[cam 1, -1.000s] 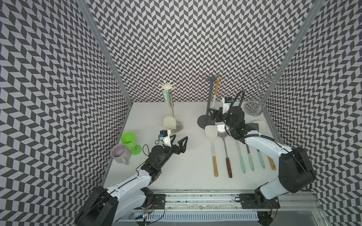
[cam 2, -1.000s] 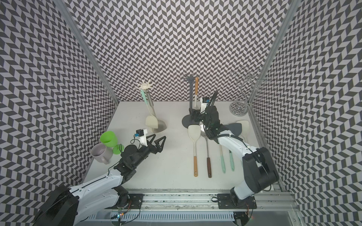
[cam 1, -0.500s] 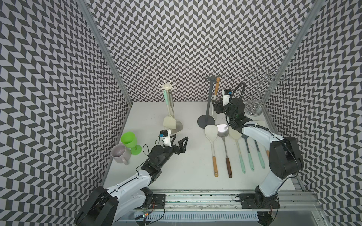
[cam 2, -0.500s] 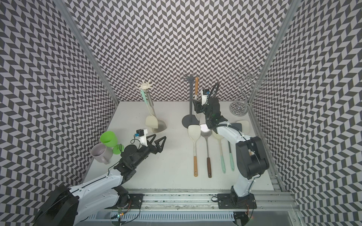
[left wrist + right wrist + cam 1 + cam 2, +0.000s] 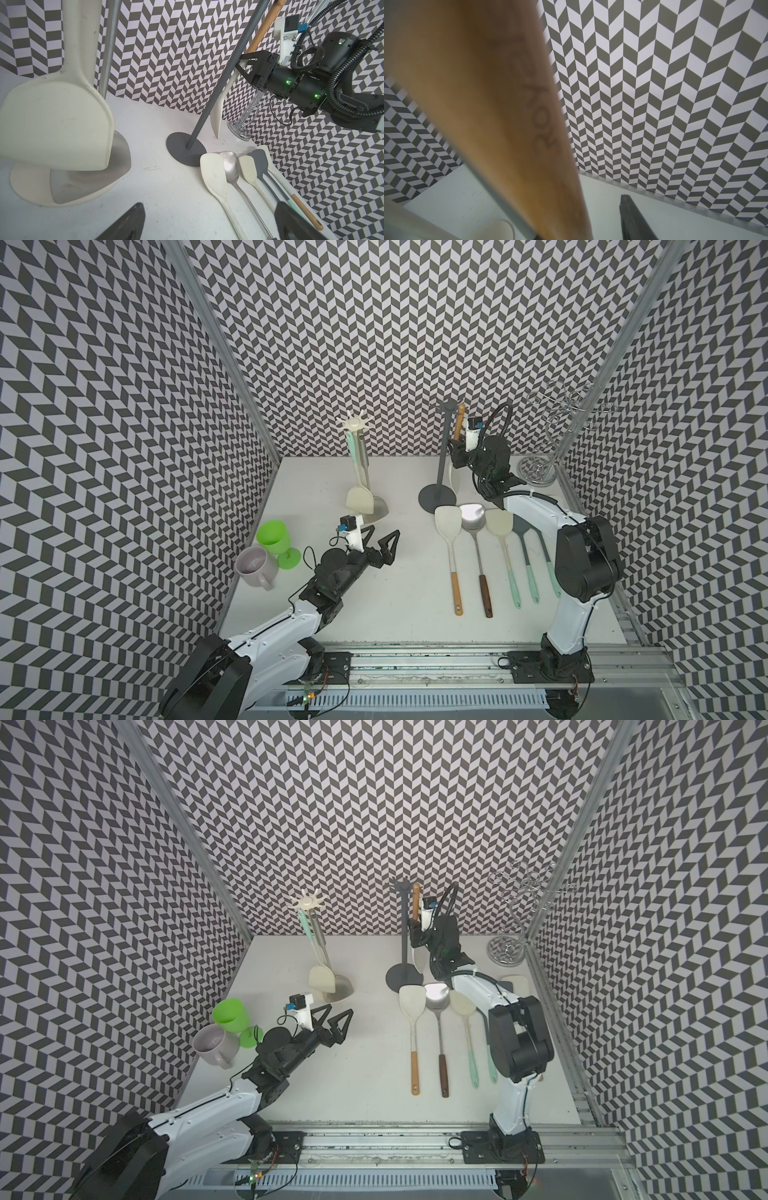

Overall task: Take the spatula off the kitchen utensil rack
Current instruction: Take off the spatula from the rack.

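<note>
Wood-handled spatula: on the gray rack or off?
On: spatula hangs from the rack top, blade above the table; right fingers flank its handle.

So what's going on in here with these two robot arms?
The right gripper is at the dark grey utensil rack, going for the wooden-handled spatula that hangs from its top. Its jaws sit either side of the spatula, but whether they have clamped on it is unclear. The left gripper hovers open over the table near a green goblet and a mug, holding nothing. A row of other utensils lies on the table.
</note>
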